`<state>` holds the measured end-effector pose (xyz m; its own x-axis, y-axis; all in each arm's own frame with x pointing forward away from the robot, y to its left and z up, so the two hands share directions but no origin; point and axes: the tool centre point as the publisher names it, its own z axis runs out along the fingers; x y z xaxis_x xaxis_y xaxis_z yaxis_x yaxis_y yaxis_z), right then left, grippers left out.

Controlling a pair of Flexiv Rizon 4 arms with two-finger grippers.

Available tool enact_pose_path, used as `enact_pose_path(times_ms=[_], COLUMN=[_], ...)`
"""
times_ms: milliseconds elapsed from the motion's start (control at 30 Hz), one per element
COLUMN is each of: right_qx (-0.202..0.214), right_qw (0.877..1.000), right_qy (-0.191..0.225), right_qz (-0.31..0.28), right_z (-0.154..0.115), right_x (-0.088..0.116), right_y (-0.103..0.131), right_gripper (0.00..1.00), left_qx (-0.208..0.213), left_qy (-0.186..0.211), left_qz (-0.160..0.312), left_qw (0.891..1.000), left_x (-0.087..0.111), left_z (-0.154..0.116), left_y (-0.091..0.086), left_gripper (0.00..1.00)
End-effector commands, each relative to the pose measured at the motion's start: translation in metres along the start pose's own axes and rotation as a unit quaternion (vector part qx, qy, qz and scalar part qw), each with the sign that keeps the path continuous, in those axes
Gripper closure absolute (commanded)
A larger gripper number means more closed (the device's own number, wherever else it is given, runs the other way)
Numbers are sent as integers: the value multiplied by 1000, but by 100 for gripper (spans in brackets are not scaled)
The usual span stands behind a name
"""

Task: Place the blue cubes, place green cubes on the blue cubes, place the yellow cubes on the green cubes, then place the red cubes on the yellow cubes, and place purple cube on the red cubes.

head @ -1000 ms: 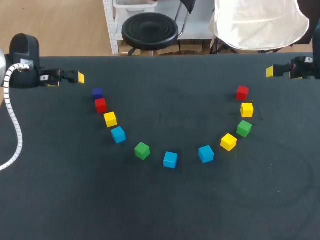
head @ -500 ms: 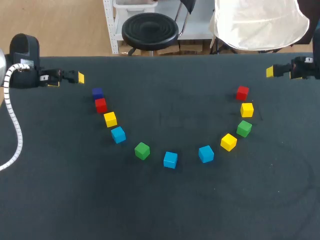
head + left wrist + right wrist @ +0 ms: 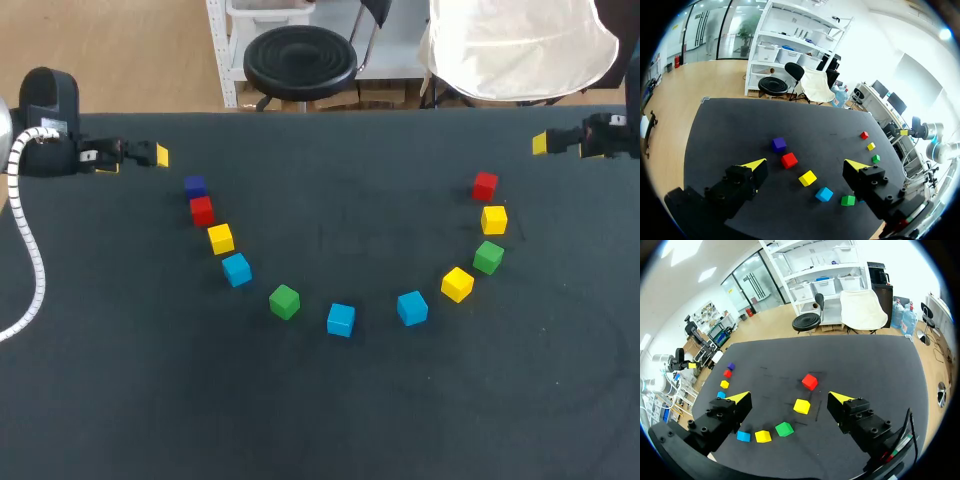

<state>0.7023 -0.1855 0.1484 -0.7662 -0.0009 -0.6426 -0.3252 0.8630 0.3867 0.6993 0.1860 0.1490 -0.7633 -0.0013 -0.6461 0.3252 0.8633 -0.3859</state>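
left end effector (image 3: 805,164): hanging over the table's (image 3: 320,420) far-left corner, fingers spread, gripping nothing
right end effector (image 3: 788,397): hanging far-right, also spread, gripping nothing
cubes (image 3: 341,319): sitting unstacked in a U-arc, purple cube (image 3: 195,185) at its left tip

Smooth, painted-looking cubes (image 3: 341,319) on matt black table (image 3: 330,420).

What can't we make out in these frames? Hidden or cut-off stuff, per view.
Head view: left gripper and right gripper show one yellow tip each, side-on. The finger gap is unreadable there, and the right arm is cut by the edge.
Left wrist view: middle blue cube, right blue cube and lower yellow cube are hidden behind its own finger.
Right wrist view: middle blue cube and left green cube are hidden behind its own finger.
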Motion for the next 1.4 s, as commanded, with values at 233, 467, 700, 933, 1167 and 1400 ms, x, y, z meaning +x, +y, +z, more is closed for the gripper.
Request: enact_pose_path(times_ms=[233,467,700,933,1167,1400], right_qx=[3,3,3,3,3,3], right_qw=[1000,1000,1000,1000,1000,1000], right_qy=[0,0,0,0,0,0], right_qz=[0,0,0,0,0,0], right_z=[-2,-2,-2,-2,-2,-2], right_x=[1,1,1,1,1,1], right_y=[1,1,1,1,1,1], right_gripper=[0,0,0,0,0,0], left_qx=[-4,-4,-4,24,108,89], left_qy=[3,3,3,14,43,55], left_qz=[-1,-1,-1,19,79,115], left_qw=[1000,1000,1000,999,990,988], left_x=[-1,-1,-1,6,13,11], left_z=[0,0,0,5,12,14], left_y=[-2,-2,-2,-8,-15,-15], left_gripper=[0,0,0,0,0,0])
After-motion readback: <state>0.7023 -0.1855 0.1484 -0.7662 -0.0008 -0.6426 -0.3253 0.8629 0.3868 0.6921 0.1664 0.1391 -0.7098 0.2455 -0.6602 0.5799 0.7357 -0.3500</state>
